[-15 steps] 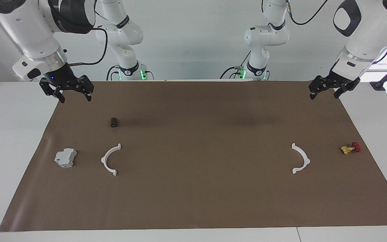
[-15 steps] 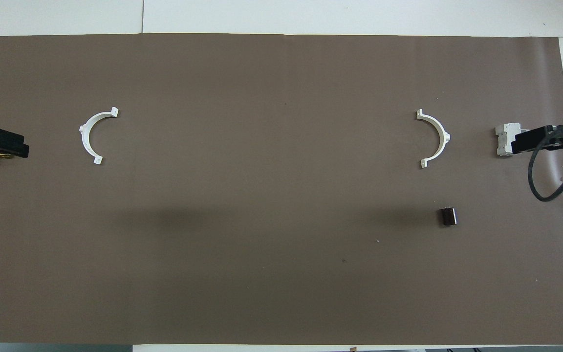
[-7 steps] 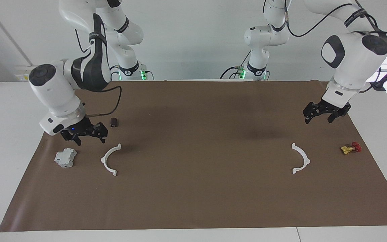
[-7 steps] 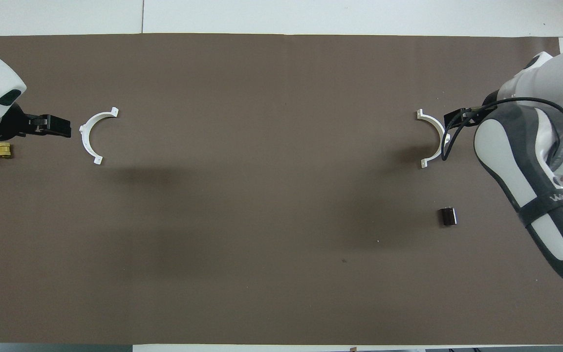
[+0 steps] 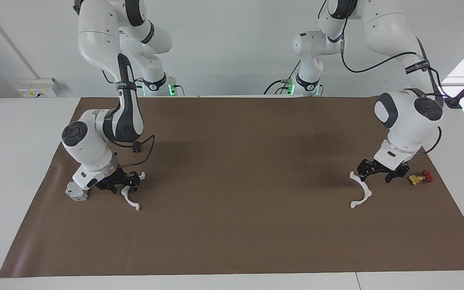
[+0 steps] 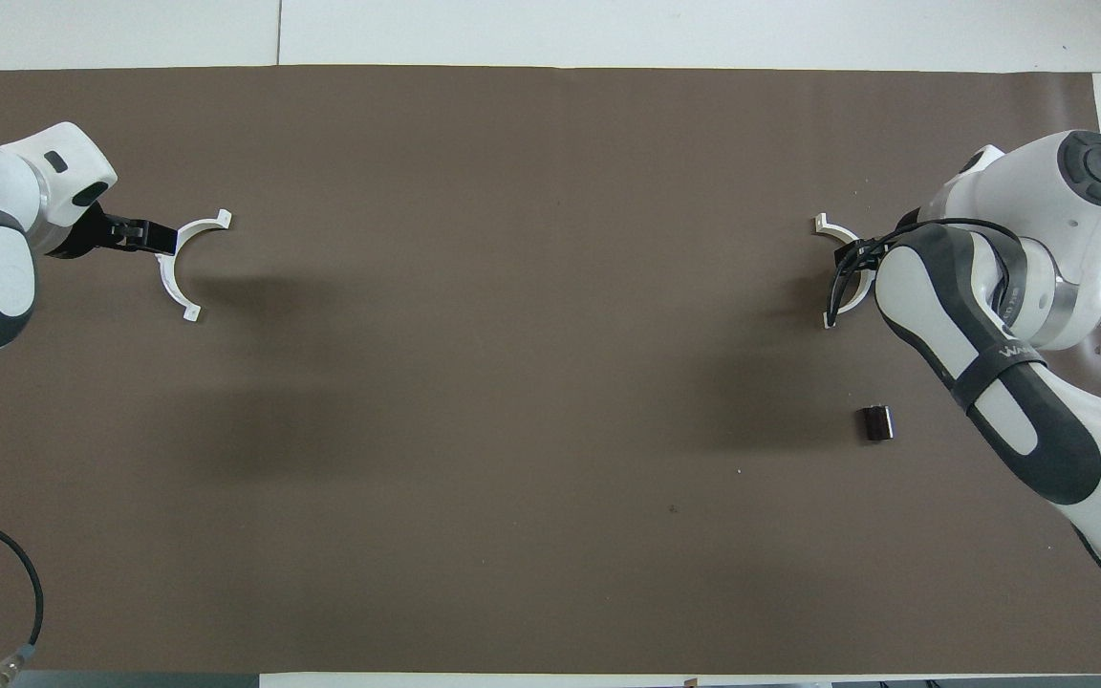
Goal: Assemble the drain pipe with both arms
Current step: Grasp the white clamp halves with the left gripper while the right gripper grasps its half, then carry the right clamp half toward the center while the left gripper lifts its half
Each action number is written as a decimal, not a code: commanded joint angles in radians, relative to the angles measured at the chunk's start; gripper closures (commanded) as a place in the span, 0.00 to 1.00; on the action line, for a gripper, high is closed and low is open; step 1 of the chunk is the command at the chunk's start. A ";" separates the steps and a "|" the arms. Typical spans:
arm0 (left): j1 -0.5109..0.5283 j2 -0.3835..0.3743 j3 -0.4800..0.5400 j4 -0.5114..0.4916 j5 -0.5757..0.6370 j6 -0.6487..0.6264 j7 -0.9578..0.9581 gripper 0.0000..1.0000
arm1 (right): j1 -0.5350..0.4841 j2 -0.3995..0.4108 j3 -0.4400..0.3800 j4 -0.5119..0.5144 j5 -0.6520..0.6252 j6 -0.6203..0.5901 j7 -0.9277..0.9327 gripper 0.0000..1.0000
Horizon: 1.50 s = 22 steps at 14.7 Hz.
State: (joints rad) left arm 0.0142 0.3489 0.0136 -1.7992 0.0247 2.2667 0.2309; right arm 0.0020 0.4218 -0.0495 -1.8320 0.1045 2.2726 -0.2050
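The drain pipe lies as two separate white half-ring arcs on the brown mat [image 5: 232,241]. One arc [image 5: 132,202] [image 6: 823,226] is toward the right arm's end. My right gripper [image 5: 124,186] is down at its middle and open, covering that part. In the overhead view the right arm hides this gripper. The other arc [image 5: 364,196] [image 6: 171,277] is toward the left arm's end. My left gripper [image 5: 375,174] [image 6: 159,232] stands open, still above the arc. Neither arc is lifted.
A grey boxy block [image 5: 75,192] sits beside the right gripper's wrist, partly covered by it. A small dark cylinder [image 5: 135,150] [image 6: 876,422] lies nearer to the robots than that arc. A yellow-and-red valve piece [image 5: 419,177] lies beside the left gripper.
Both arms have swung down from high over the mat's ends and come in to the two arcs. The right gripper now sits low at its arc; the left is still above its own. The arcs have not moved.
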 commanded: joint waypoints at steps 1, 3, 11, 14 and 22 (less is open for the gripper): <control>0.024 0.067 -0.001 0.020 0.018 0.069 0.045 0.08 | -0.020 0.009 0.007 -0.010 0.021 0.045 -0.071 0.27; 0.027 0.084 -0.001 0.017 0.018 0.091 0.056 0.09 | -0.016 0.011 0.006 -0.019 0.021 0.057 -0.074 0.31; 0.026 0.105 -0.001 -0.003 0.017 0.126 0.091 0.14 | -0.013 0.008 0.007 -0.038 0.021 0.050 -0.079 1.00; 0.026 0.105 -0.001 -0.008 0.017 0.143 0.091 0.59 | 0.007 0.006 0.025 0.020 0.021 0.006 -0.061 1.00; 0.027 0.088 0.000 -0.005 0.015 0.104 0.085 1.00 | 0.406 0.110 0.043 0.303 -0.003 -0.170 0.516 1.00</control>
State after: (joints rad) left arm 0.0355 0.4509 0.0140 -1.7997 0.0250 2.3821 0.3119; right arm 0.3561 0.4758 0.0000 -1.5693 0.1081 2.1001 0.2072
